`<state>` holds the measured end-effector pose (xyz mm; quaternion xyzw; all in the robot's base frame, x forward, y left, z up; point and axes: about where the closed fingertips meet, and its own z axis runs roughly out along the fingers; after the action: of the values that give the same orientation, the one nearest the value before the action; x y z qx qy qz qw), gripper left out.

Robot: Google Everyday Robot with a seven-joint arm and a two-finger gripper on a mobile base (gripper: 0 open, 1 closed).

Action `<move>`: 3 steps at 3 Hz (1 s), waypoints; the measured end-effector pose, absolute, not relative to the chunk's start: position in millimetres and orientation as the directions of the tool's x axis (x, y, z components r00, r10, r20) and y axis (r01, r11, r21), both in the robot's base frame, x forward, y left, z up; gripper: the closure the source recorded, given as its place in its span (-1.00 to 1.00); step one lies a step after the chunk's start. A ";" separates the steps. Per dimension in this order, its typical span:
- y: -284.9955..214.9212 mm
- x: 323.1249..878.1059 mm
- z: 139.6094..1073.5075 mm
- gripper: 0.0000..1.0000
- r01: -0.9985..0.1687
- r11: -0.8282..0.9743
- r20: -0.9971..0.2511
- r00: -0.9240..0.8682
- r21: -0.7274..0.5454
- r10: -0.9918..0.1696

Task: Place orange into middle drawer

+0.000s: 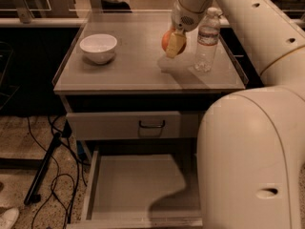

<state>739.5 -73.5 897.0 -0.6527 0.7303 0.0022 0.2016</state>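
This looks like a robot test lab: a speckled floor (24, 137), loose black cables (56, 180) and a stand leg (44, 168) lie at the near left beside a grey drawer table (128, 78). The robot's hand (172, 44) hangs over the table's far right, clasping the orange (166, 38).

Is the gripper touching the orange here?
Touching. The camera view shows the gripper clamped on the orange, holding it clear of the cabinet top beside the water bottle.

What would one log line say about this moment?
gripper: shut on orange, above cabinet top, beside bottle | middle drawer: open below, orange not in yet | bowl: on cabinet top
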 end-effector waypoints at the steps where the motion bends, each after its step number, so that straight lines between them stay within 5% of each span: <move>1: -79.4 716.0 904.6 1.00 -0.957 0.153 -0.309 -0.073 -0.245 -0.948; 3: -72.5 675.5 902.3 1.00 -0.969 0.127 -0.326 -0.053 -0.210 -0.944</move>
<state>675.5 -72.5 902.3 -0.6598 0.7250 0.0328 0.1952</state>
